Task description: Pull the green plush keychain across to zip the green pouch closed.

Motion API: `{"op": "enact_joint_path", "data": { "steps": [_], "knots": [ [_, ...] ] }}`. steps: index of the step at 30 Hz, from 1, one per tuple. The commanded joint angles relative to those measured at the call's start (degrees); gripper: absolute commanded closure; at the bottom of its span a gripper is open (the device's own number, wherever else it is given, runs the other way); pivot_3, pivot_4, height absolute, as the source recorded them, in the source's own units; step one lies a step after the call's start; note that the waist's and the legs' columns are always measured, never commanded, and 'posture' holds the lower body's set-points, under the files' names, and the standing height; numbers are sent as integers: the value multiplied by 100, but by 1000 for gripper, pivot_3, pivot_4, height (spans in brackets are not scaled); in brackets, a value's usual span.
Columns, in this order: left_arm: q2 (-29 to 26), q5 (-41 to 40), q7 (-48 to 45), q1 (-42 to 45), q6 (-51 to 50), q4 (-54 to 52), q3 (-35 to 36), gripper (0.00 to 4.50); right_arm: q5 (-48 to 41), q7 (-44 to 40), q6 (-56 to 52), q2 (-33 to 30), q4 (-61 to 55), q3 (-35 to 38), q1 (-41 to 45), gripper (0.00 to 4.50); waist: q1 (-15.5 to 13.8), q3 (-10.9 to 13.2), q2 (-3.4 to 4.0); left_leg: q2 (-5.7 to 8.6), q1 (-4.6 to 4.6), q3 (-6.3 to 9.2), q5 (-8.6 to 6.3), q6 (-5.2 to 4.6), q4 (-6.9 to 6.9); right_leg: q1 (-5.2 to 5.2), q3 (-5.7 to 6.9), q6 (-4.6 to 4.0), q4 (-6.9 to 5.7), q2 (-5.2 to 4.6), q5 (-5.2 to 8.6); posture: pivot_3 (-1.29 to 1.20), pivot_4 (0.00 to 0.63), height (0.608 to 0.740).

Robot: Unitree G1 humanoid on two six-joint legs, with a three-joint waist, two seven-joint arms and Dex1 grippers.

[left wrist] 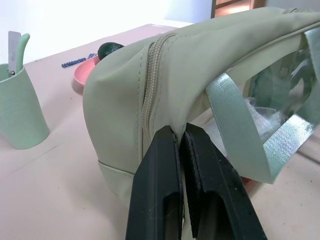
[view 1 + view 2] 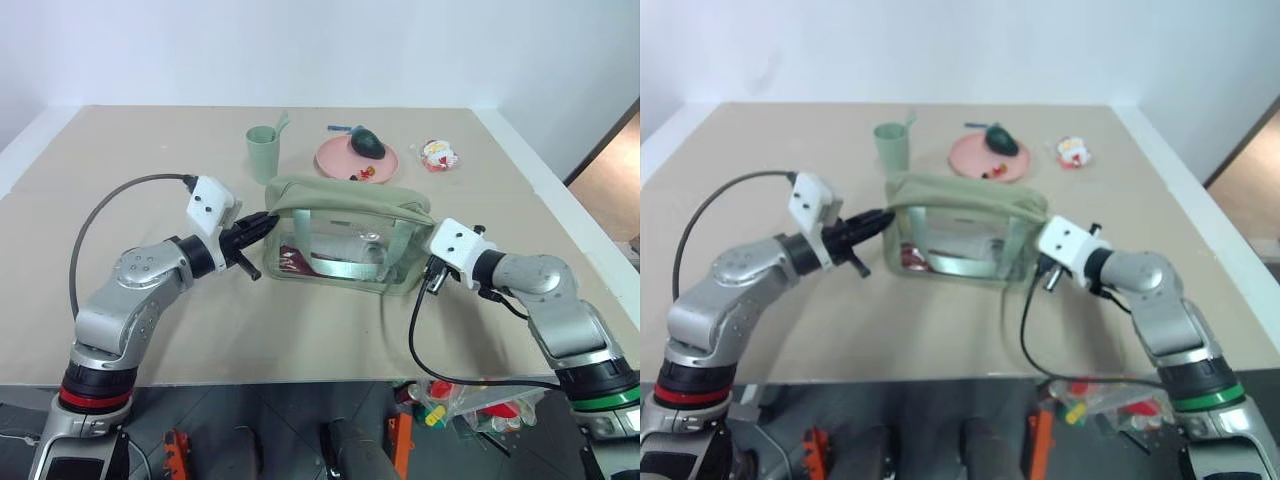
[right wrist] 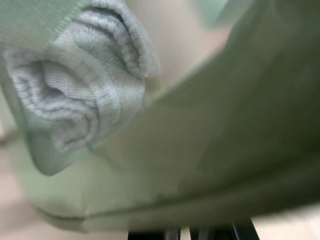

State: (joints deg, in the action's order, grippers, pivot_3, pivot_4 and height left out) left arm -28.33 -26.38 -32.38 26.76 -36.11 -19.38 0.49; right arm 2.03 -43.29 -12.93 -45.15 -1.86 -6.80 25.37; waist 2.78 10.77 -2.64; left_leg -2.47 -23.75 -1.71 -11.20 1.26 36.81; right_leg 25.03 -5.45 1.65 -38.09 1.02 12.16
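My left gripper [image 1: 181, 134] is pinched tight on the pouch [image 2: 345, 205] fabric beside the zipper [image 1: 150, 85], as my left wrist view shows. Overhead, my right gripper [image 2: 432, 268] presses clenched against the pouch's other end; what it grips I cannot tell. The pouch sits mid-table [image 2: 150, 330], before the cup [image 2: 262, 152] and plate [image 2: 340, 160].

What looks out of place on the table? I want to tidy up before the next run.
Little stands out. A small red-and-white toy lies loose near the table's far right edge, apart from the pink plate. The green pouch sits upright, its fabric end pinched by the shut left gripper.
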Motion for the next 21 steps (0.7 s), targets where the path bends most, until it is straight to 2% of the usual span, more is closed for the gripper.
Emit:
{"op": "enact_joint_path", "data": {
  "steps": [1,5,10,14,17,21],
  "knots": [
    [-11,-153,-106,30,-60,-135,72,4500,-264,-74,97,63,222,336,145,4425,-1,0,0,0,1,0,0,0,0,-1,0,0,0,0,0,0,150,740],
    [-261,-369,-404,-75,-152,-197,275,3106,-1171,-338,-412,-5,194,1191,247,3174,-3,1,1,1,0,0,0,-1,0,-2,-2,6,0,-1,-4,0,150,740],
    [-675,-672,-699,-30,-243,-80,697,1418,-2398,-721,-1286,-240,-407,2178,239,1465,-1,3,4,-2,-5,3,0,-1,-8,6,2,19,0,2,-11,0,150,740],
    [-894,-1121,-891,3,-514,-133,976,103,-3291,-587,-2148,-242,-905,2784,190,87,-1,3,4,-10,-3,10,0,-1,-19,9,12,11,0,10,-6,0,150,740],
    [-1040,-1449,-981,-178,-758,-247,1213,42,-3794,-530,-2678,-294,-1355,3082,-107,33,-3,3,3,-11,-6,13,0,-1,-19,9,17,7,0,10,-4,0,150,740],
    [-1180,-1335,-873,-885,-672,-477,1406,42,-5006,-191,-3747,-118,-2472,3555,-962,33,0,2,5,-11,-5,10,-1,-1,-23,10,12,6,1,7,0,0,150,740]
  ]
}}
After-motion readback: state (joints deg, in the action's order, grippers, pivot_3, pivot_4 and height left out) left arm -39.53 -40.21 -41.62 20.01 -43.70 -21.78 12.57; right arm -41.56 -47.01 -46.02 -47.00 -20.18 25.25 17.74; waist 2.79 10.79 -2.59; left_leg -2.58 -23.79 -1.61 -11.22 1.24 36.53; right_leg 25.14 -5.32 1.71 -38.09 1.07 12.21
